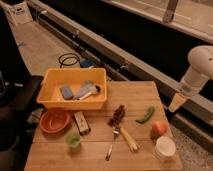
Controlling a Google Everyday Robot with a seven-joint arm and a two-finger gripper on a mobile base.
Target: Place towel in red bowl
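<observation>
In the camera view, the gripper (pixel 177 102) hangs just off the edge of the surface (pixel 140 94) with nothing visibly in it; how wide it stands I cannot tell. The towel (pixel 84 90) lies in the yellow bin (pixel 75 74), well apart from the gripper across the surface. The red bowl (pixel 54 120), just beside that bin and equally far from the gripper, looks empty. By my judgement nothing is done yet: reach, grasp, carry and release all remain.

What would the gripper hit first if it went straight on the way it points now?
Probably the right edge of the table, near the orange fruit. The gripper hangs just off that side, pointing down-left. Depth is unclear.
</observation>
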